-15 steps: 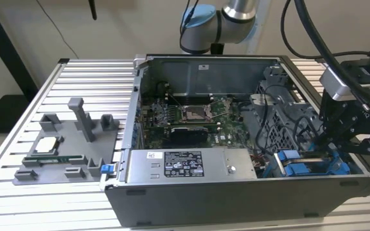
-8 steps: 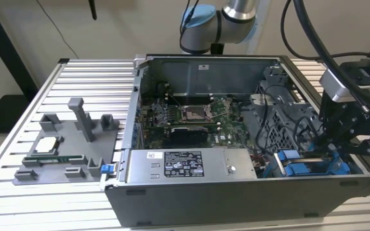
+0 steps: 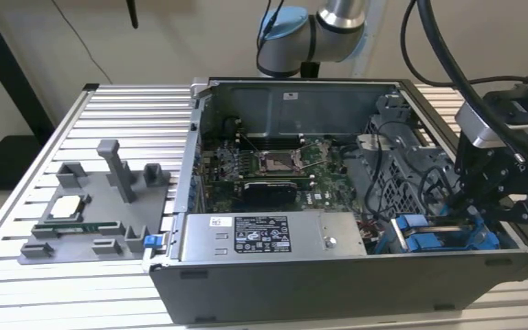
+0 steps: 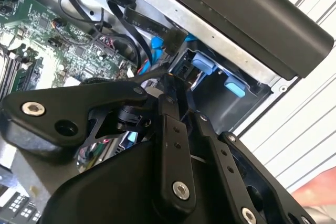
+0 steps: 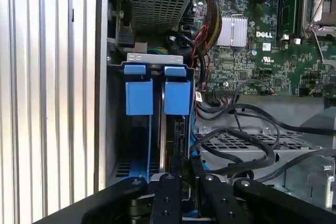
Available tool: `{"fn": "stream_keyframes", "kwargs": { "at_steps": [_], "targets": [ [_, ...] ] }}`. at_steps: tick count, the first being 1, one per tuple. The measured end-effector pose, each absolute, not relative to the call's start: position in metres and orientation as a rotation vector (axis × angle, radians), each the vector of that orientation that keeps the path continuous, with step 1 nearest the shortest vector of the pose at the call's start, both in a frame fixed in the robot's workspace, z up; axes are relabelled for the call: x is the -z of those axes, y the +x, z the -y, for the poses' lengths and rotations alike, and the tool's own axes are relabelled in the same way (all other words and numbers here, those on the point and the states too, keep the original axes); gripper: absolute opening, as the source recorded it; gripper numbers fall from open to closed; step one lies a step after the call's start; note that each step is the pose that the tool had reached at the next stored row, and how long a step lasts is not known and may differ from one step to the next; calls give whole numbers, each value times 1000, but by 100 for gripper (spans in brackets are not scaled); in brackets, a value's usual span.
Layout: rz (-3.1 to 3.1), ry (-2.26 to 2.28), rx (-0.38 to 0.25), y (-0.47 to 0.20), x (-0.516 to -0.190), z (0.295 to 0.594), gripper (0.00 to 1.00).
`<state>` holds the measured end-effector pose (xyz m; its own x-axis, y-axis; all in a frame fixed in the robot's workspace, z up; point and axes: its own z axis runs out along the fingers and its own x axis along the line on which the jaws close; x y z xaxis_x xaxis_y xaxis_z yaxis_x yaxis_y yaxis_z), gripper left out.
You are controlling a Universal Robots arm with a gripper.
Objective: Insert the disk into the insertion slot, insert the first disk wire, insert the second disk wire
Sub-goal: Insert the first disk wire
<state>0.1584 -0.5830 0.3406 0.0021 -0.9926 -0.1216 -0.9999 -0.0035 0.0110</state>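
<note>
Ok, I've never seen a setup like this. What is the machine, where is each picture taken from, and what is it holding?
It is one robot arm with a black grasping tool at its end. The exterior view looks from off the arm at a silver slatted metal table. On it stands an open grey computer case with a green circuit board inside. Beside the case, on the exterior view's left, is a grey plastic parts tray. Both wrist views ride on the arm and look past the tool into the case. The tool hangs at the grey sheet-metal drive bay with bright blue plastic fittings. Whether it holds anything cannot be made out.
</note>
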Motion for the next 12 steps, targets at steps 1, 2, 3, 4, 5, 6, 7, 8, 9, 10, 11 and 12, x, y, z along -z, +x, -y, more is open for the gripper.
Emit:
{"fn": "stream_keyframes", "kwargs": {
  "at_steps": [1, 2, 3, 4, 5, 6, 7, 8, 9, 10, 11, 12],
  "targets": [
    [-2162, -2165, -144, 158, -340, 583, 0],
    [-2164, -2162, -144, 159, -340, 583, 0],
    [-2167, -2159, -144, 159, -340, 583, 0],
    [-2171, -2154, -145, 159, -339, 583, 0],
    [-2175, -2150, -145, 159, -339, 583, 0],
    [-2178, -2146, -145, 159, -339, 583, 0],
    [-2179, -2144, -145, 159, -339, 583, 0],
    [-2181, -2142, -146, 159, -338, 583, 0],
    [-2182, -2140, -147, 159, -338, 583, 0],
    [-2183, -2138, -147, 159, -338, 583, 0],
    [-2185, -2135, -148, 159, -338, 583, 0],
    [-2187, -2132, -149, 159, -337, 583, 0]
  ]
}}
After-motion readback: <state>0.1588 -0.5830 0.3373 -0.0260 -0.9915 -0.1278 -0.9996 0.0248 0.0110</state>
